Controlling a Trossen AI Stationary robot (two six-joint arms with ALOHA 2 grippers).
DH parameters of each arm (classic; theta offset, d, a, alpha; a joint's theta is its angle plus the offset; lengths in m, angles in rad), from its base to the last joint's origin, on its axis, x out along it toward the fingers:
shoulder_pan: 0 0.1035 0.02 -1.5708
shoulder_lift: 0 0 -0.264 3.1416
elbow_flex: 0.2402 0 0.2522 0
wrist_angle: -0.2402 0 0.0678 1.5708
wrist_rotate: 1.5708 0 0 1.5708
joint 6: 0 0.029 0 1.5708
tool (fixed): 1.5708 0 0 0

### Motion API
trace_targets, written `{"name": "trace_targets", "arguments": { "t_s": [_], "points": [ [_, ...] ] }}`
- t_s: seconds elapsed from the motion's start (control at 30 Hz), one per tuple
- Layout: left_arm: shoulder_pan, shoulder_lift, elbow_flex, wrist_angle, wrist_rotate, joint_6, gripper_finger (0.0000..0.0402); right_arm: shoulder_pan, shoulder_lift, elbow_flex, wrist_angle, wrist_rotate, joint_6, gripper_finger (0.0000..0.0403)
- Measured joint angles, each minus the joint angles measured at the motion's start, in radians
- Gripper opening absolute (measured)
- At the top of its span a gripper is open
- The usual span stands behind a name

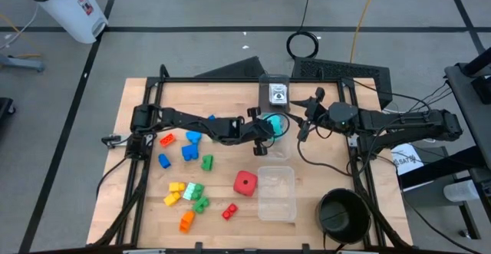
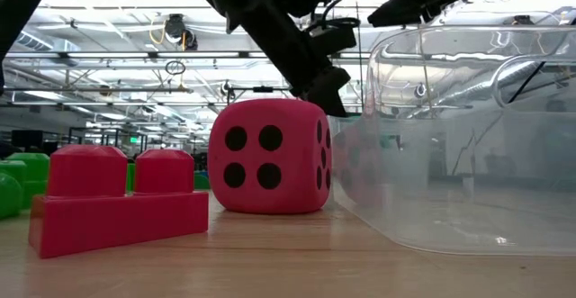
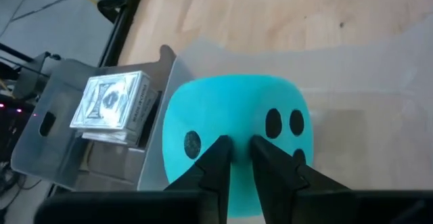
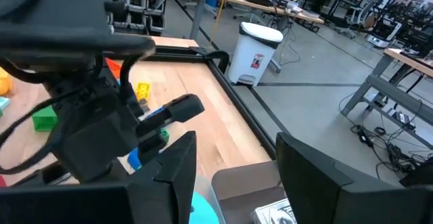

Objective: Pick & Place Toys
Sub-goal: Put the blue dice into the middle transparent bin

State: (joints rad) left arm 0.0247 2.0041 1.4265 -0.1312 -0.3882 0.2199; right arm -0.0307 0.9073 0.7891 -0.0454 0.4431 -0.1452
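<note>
wooden table (image 1: 322,185) seen centre frame. scattered on left half: blue, orange, yellow, green, red bricks (image 1: 192,194). red die (image 1: 245,183) at centre, clear box (image 1: 277,193) just right of it, black bowl (image 1: 343,213) lower right.

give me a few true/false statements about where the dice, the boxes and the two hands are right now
1. The left hand is at the cyan die, inside a clear box. True.
2. The red die lies in the black bowl. False: it sits on the table beside the empty clear box.
3. The right hand holds a brick. False: its open fingers hold nothing.
4. A deck of cards rests in the grey see-through box next to the cyan die's box. True.
5. The red brick is stacked on the red die. False: it lies on the table beside it.
</note>
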Motion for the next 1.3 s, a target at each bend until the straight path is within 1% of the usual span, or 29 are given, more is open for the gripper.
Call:
{"name": "trace_targets", "arguments": {
  "t_s": [0.47, 0.57, 0.77, 0.9, 1.03, 1.23, 1.3],
  "points": [
    [-0.005, 0.0, 0.0, 0.002, 0.003, -0.035, 0.0068, 0.0, 0.0, 0.0, -0.001, 0.0, 0.002, 0.0171],
    [-0.005, 0.0, 0.0, 0.0, 0.003, -0.047, 0.0097, 0.0, 0.0, 0.0, -0.001, 0.0, 0.002, 0.0171],
    [-0.005, 0.0, 0.0, 0.001, -0.001, -0.065, 0.019, 0.0, 0.0, 0.0, -0.001, 0.0, 0.002, 0.0171],
    [-0.005, 0.0, 0.0, 0.007, -0.006, -0.031, 0.0233, 0.0, 0.0, 0.0, -0.001, 0.0, 0.002, 0.0171],
    [-0.006, 0.0, 0.0, 0.008, -0.046, 0.02, 0.0257, 0.0, 0.0, 0.0, -0.001, 0.0, 0.002, 0.0171],
    [-0.007, 0.0, 0.0, 0.019, -0.242, -0.007, 0.0262, 0.0, 0.0, 0.0, -0.001, 0.0, 0.003, 0.0171],
    [-0.005, 0.0, 0.0, 0.018, -0.236, -0.015, 0.0259, 0.0, 0.0, 0.0, -0.001, 0.0, 0.003, 0.0171]
  ]
}}
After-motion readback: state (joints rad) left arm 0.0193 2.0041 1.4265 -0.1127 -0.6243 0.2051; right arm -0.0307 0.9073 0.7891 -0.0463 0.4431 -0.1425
